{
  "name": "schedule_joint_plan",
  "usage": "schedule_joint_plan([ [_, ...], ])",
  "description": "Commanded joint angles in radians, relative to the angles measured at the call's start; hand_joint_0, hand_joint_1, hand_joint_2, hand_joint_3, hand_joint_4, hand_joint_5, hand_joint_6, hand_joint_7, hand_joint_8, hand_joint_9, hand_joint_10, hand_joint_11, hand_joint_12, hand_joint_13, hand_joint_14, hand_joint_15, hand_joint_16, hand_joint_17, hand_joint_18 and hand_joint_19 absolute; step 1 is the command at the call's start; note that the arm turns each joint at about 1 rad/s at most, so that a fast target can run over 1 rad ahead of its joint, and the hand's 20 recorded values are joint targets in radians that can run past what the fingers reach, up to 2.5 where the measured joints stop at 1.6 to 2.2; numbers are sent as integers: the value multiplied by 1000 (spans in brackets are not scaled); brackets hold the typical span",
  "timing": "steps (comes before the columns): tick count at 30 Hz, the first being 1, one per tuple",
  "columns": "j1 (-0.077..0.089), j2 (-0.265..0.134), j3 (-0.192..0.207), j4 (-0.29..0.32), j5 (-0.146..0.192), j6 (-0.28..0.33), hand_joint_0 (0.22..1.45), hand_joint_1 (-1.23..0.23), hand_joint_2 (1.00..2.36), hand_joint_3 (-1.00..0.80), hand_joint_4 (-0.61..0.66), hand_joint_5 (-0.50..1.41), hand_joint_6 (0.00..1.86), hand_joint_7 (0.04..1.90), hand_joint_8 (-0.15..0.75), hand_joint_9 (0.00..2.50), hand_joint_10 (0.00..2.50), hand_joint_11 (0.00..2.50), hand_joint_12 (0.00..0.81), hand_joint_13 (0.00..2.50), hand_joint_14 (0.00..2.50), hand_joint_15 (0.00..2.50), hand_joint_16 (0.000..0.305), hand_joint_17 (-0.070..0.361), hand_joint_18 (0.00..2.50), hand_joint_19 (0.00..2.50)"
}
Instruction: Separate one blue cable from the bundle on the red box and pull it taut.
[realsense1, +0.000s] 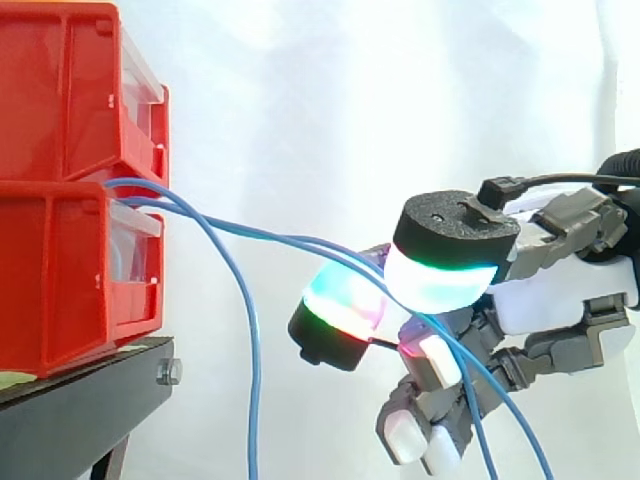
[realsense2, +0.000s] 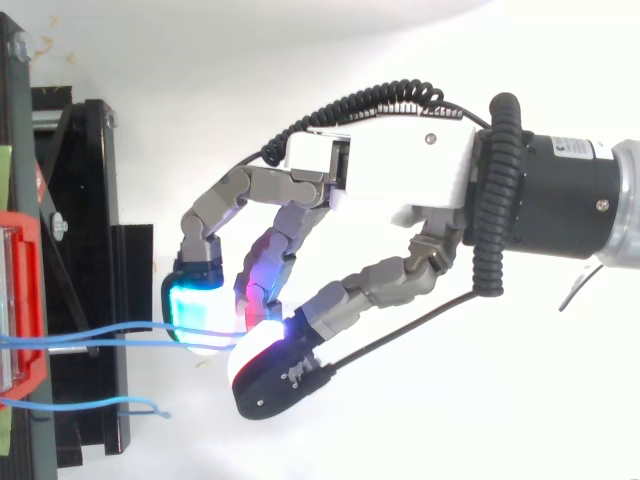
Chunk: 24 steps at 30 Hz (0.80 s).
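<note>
Red bins (realsense1: 60, 200): two stacked at the 9 o'clock edge of the side view, sitting on the black stand (realsense1: 90, 400).
Bundle exit: the blue strands come out of the gap between the two bins, at their front edge.
Loose strand (realsense1: 252, 340): peels off and hangs toward 6 o'clock, well apart from the hand.
Blue cables (realsense1: 270, 236): two strands run side by side from the bins toward 4 o'clock with a slight sag, and their tails trail past the fingers toward 5 o'clock.
Hand (realsense1: 545, 300): reaches in from 3 o'clock, glowing pads (realsense1: 440, 275) still apart around those two strands, other fingers curled underneath.
Step in hand: looks to me like the grab is not made yet, tensioning still to come.
Doing it well: honestly I'd let one strand slip out first, since the job wants a single cable. Then draw back toward 3 o'clock, level with the exit gap, slowly, until the sag is gone.
Watch out: a hard tug could shift the bins or drag the whole bundle.
Writing: a small light mark on the black wrist (realsense2: 580, 148) and a yellow-green sticker (realsense1: 15, 378) on the stand, neither readable.
</note>
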<state>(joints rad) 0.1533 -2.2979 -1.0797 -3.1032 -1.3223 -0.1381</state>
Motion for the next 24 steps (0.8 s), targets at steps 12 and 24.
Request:
schedule_joint_plan([
  [12, 0, 0, 1, 0, 0, 0, 582, -695, 1000, -500, 14, -106, 887, 931, 196, 1222, 20, 584, 311, 910, 21, 466, 40, 90, 771, 551],
  [24, 0, 3, 3, 0, 0, 2, 729, -906, 1014, -330, -170, -133, 936, 957, 199, 1160, 18, 581, 308, 917, 21, 448, 38, 86, 798, 497],
])
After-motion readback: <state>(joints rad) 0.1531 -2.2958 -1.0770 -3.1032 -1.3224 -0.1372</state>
